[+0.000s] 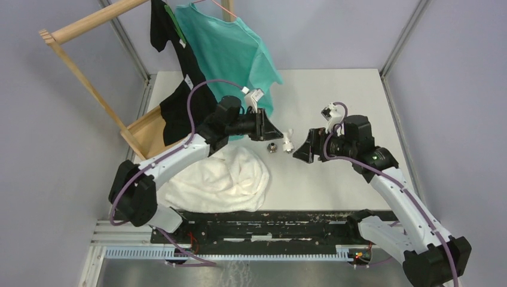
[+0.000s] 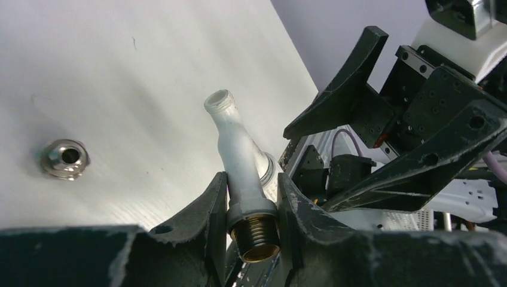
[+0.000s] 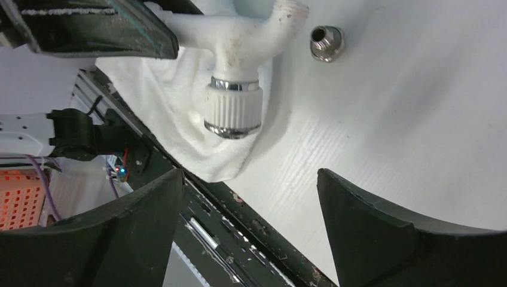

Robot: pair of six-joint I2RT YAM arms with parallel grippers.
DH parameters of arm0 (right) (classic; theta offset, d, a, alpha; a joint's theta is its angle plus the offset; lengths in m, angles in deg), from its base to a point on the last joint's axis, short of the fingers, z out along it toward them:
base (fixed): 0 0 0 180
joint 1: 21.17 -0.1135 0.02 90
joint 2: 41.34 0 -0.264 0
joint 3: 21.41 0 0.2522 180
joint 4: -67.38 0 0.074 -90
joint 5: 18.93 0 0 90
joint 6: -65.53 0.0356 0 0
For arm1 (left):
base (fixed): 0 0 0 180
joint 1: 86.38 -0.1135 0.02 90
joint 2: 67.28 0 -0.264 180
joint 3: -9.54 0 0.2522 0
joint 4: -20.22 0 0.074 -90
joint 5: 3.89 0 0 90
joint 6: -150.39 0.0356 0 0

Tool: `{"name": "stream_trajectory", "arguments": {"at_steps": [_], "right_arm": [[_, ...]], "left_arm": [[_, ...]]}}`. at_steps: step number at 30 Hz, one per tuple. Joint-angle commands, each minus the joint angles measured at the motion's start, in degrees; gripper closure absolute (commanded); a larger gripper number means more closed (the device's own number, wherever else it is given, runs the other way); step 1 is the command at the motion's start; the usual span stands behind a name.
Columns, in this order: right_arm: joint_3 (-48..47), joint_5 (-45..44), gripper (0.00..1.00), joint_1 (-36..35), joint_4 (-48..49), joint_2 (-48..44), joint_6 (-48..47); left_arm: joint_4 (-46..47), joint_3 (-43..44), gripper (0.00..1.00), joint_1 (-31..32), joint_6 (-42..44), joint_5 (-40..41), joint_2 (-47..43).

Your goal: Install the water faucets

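Pinching the white spout (image 2: pixel 239 149) near its brass-threaded end, the left gripper (image 2: pixel 254 200) is holding it tilted over the table (image 2: pixel 119 72). The right gripper (image 3: pixel 248 178) is facing it with jaws spread wide, gripping nothing, while the silver fitting (image 2: pixel 64 159) is lying on the table near the spout.

- A robotics lab test cell: plain grey wall panels (image 1: pixel 460 72) between metal posts (image 1: pixel 402 36) box in a bare white table (image 1: pixel 335 95).
- A left arm (image 1: pixel 173 158) and a right arm (image 1: pixel 400 191) are bolted to a black rail (image 1: pixel 269 218) at the near edge.
- A wooden rack (image 1: pixel 89 89) at far left holds a teal shirt (image 1: pixel 233 54) and a black shirt (image 1: pixel 179 113); a white towel (image 1: pixel 221 179) lies near left.
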Motion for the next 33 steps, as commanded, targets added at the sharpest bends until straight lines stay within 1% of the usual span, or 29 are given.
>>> {"name": "stream_trajectory", "arguments": {"at_steps": [1,5,7,10,13,17,20,23,27,29,31,33], "right_arm": [[-1.54,6.37,0.11,-0.2,8.25,-4.92,4.57],[-2.34,10.35,0.1,-0.15,13.86,-5.54,8.34],[-2.44,12.76,0.1,-0.18,19.23,-5.06,11.33],[-2.58,15.45,0.09,-0.17,25.75,-4.25,15.55],[-1.9,16.53,0.03,-0.15,30.57,-3.65,18.71],[0.72,17.42,0.01,-0.09,37.05,-2.01,22.96],[4.31,20.62,0.0,-0.05,49.91,-0.12,30.29],[6.46,22.89,0.0,-0.09,55.32,1.04,33.99],[10.19,26.45,0.0,-0.13,66.4,1.95,40.94],[12.13,29.17,0.0,-0.22,73.72,2.69,45.59],[13.54,30.07,0.0,-0.42,77.18,3.15,47.4],[14.67,30.1,0.0,-0.78,78.43,3.81,48.25]], "left_arm": [[0.42,-0.41,0.97,-2.59,8.35,-7.44,-9.0],[-0.11,-2.77,0.97,-3.97,11.27,-13.4,-13.76],[-0.01,-3.85,0.97,-4.26,12.19,-16.61,-15.46],[0.6,-5.58,0.97,-4.47,13.68,-19.2,-17.43],[2.58,-6.69,0.97,-4.68,14.7,-22.23,-18.49],[9.02,-8.1,0.97,-5.29,12.02,-28.04,-18.21],[11.06,-8.48,0.97,-5.58,11.54,-29.33,-18.18],[12.65,-8.86,0.97,-5.84,12.0,-30.79,-18.72],[16.09,-9.47,0.97,-5.88,11.24,-32.0,-19.04],[17.85,-9.83,0.97,-5.91,10.06,-31.42,-19.01],[22.68,-10.98,0.97,-5.87,7.21,-31.97,-18.86],[30.53,-12.75,0.97,-5.89,2.6,-33.24,-18.49]]}}
